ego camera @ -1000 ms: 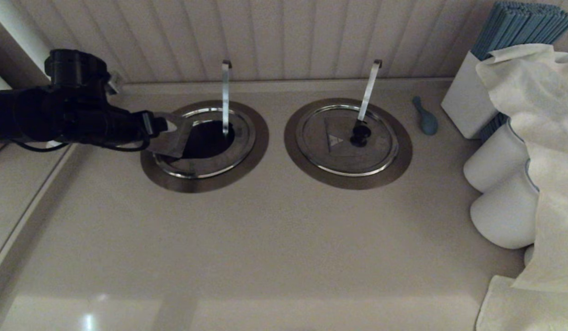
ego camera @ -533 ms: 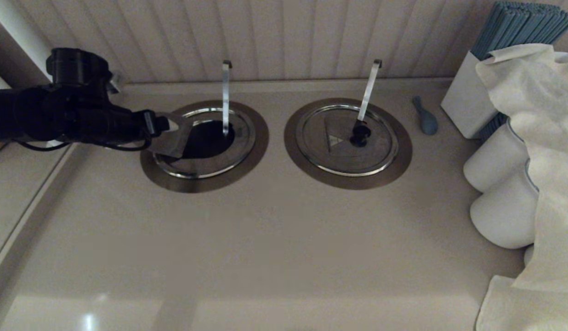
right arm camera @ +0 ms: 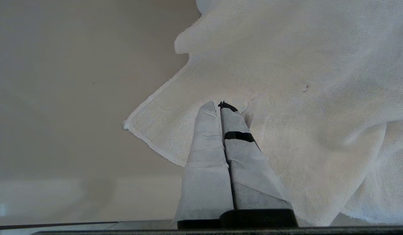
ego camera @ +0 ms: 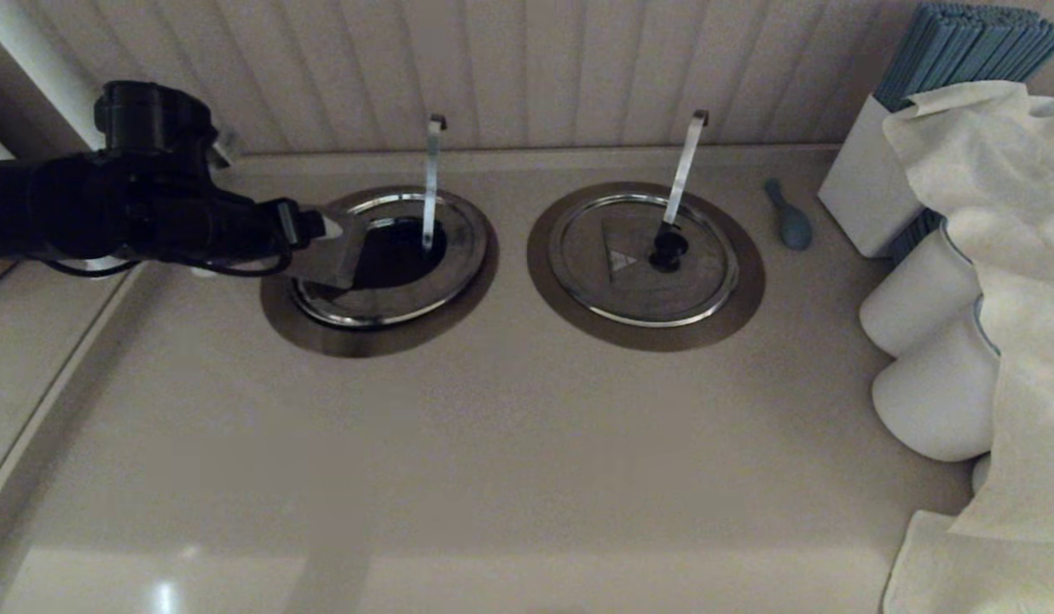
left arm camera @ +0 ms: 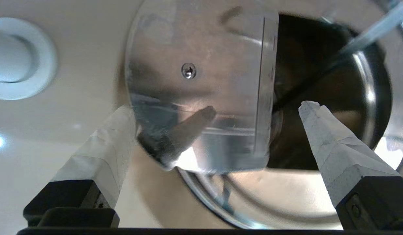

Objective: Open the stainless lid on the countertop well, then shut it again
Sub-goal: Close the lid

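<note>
- Since a second earlier, the stainless lid (ego camera: 390,256) had slid rightward over the countertop well (ego camera: 380,271), its thin hooked rod (ego camera: 431,183) shifting too.
- My left gripper (left arm camera: 217,109) was spread wide, one taped finger touching the polished folding flap (left arm camera: 201,81), raised.
- My right gripper (right arm camera: 220,107) stayed pressed together over woven white cloth (right arm camera: 286,81).

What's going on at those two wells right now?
The left tool is at the left-hand countertop well, its fingers spread to either side of the stainless lid. The lid's folding flap is tipped up, so the dark opening shows. Whether a finger touches the flap is unclear. The twin lid on the right lies closed. The right tool is parked, shut, over a white cloth.
</note>
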Robot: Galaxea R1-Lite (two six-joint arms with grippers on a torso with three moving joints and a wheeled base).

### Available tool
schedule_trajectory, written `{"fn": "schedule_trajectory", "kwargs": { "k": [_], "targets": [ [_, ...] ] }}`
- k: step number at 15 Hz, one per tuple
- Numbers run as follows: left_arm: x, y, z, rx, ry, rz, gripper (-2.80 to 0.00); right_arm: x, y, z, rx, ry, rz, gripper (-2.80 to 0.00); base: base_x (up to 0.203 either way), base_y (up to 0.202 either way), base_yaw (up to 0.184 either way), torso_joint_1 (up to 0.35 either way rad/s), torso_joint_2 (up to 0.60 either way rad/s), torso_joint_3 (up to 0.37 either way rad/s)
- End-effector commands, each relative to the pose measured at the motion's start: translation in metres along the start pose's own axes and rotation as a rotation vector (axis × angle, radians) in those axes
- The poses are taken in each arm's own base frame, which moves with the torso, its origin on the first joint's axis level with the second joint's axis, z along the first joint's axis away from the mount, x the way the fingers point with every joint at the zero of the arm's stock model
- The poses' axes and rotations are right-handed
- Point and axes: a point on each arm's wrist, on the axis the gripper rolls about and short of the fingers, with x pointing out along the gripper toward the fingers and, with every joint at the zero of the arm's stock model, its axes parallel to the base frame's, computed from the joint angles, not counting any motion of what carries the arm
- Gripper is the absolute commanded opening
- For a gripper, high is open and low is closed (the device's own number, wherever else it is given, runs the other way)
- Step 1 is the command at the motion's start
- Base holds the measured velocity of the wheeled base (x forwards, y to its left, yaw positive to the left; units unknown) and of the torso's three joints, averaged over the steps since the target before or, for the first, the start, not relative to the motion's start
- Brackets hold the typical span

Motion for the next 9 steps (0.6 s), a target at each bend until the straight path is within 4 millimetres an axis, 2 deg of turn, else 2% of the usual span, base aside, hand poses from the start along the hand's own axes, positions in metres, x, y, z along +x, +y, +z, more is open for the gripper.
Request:
{"fn": "schedule_trajectory", "kwargs": {
  "k": [1,3,9],
  "targets": [
    [-0.002,-0.0021,0.0008,0.001,-0.005,-0.003,0.0,0.0001,0.0,-0.0001,0.0,0.001,0.0,-2.8,0.0,0.0,0.0,0.0,0.0,0.0],
    [-0.0043,-0.0073,0.0008,0.005,-0.007,-0.014,0.0,0.0001,0.0,-0.0001,0.0,0.002,0.0,-2.8,0.0,0.0,0.0,0.0,0.0,0.0],
    [-0.0026,-0.0064,0.0,0.002,-0.004,-0.009,0.0,0.0001,0.0,-0.0001,0.0,0.002,0.0,-2.8,0.0,0.0,0.0,0.0,0.0,0.0]
  ]
}}
